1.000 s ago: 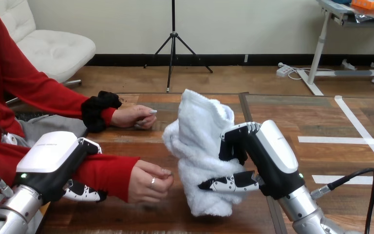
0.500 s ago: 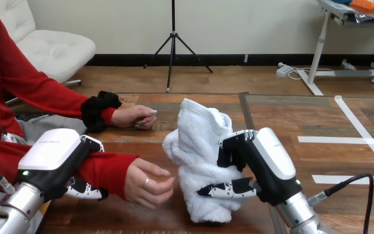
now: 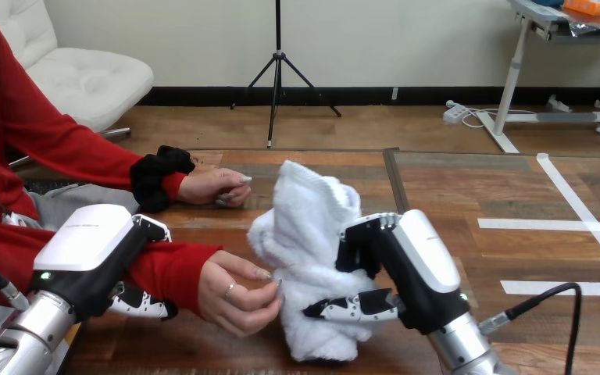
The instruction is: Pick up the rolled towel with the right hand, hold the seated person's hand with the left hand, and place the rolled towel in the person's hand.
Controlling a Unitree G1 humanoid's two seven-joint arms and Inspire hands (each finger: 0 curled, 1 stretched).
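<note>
The white rolled towel (image 3: 306, 234) stands upright at the table's middle, with my right hand (image 3: 410, 273) shut round its middle, thumb below and fingers on top. The towel's left side touches the fingertips of the person's near hand (image 3: 234, 301), which is half open with its palm turned toward the towel. My left hand (image 3: 94, 254) lies over the red-sleeved forearm (image 3: 168, 269) just behind that hand, and its fingers (image 3: 137, 306) curl under the sleeve.
The person's other hand (image 3: 215, 187) rests on the wooden table (image 3: 226, 344) farther back at the left. White tape lines (image 3: 570, 199) cross the surface at the right, and a black cable (image 3: 547, 297) arcs beside my right forearm.
My right hand has carried the towel left and slightly down until it touches the person's near hand. That hand has opened a little toward it. My left hand has barely moved.
</note>
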